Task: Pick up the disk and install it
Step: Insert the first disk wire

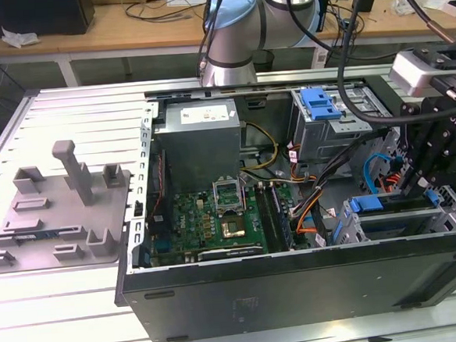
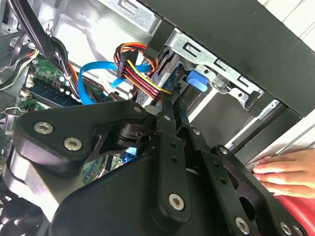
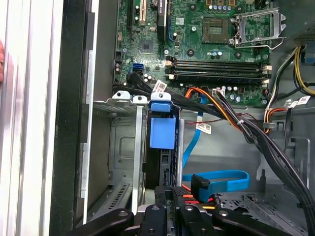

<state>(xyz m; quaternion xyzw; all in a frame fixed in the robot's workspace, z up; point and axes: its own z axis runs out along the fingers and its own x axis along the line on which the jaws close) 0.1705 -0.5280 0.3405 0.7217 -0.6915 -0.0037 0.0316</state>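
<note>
The disk sits edge-up in the drive cage at the near front corner of the open computer case, its blue carrier tab facing the motherboard; its long axis seems to run down into the bay. The gripper hangs right at the disk's cabled end, fingers drawn together, though whether they pinch the carrier cannot be told. Orange and blue cables crowd that end — 1 snagged lead could likely cock the disk in its rails. A person's hand is over the table beside the case, close to the arm.
</note>
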